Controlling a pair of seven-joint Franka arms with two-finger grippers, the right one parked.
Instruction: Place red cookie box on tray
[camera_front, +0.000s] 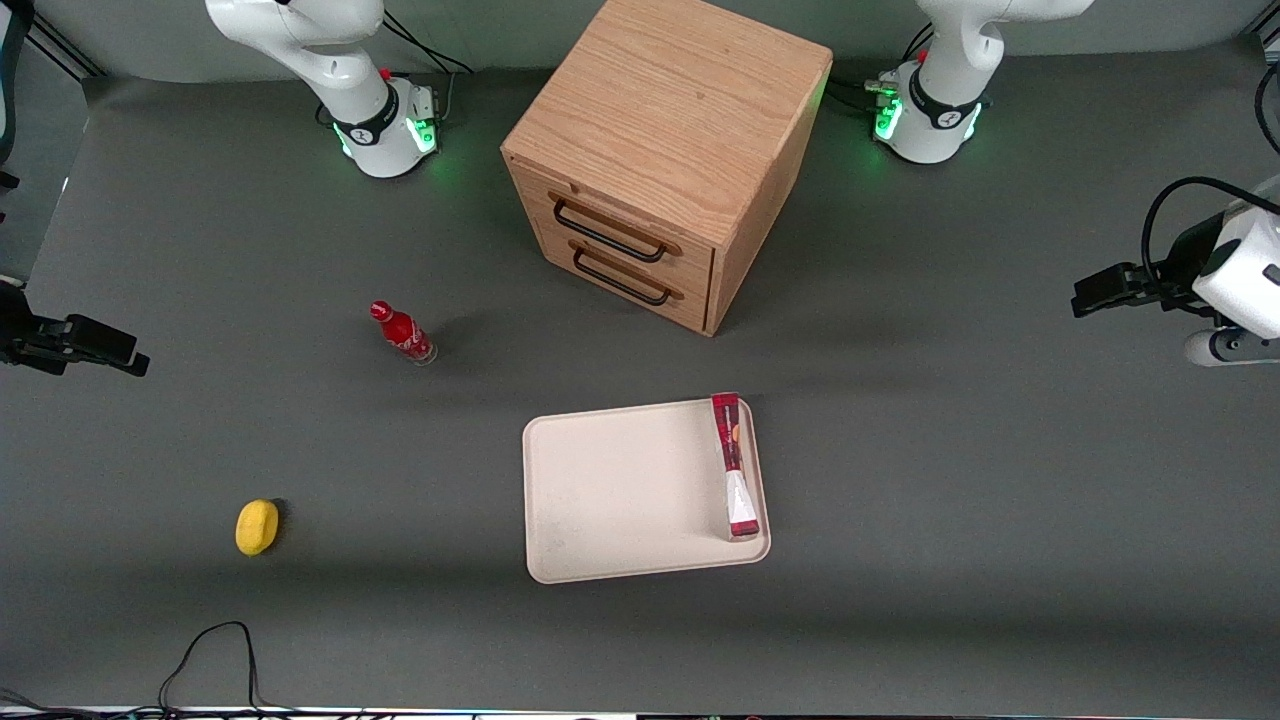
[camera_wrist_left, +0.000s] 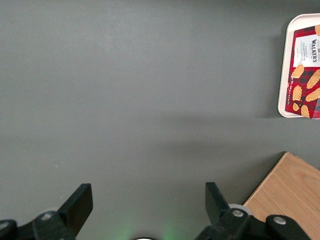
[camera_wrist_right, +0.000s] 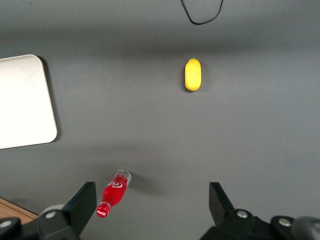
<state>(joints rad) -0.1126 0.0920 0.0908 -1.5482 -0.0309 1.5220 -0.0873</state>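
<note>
The long cardboard red cookie box (camera_front: 735, 466) is standing on its narrow side inside the smooth, round-cornered tray (camera_front: 620, 490), while the gripper (camera_wrist_left: 145, 210) is hovering spread and empty over bare tabletop, its wrist camera alone catching the box's printed cookies.

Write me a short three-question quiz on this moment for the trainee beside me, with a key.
1. True or false: the red cookie box lies flat in the middle of the tray.
2. Multiple choice: the gripper is
A. shut on the box
B. open above bare table, holding nothing
C. shut on the bottle
3. Which thing lies nearest the front camera: the lemon, the bottle, or the wooden cabinet?

Key:
1. False. It stands on its narrow side along the tray's edge toward the working arm's end.
2. B
3. The lemon.
</note>
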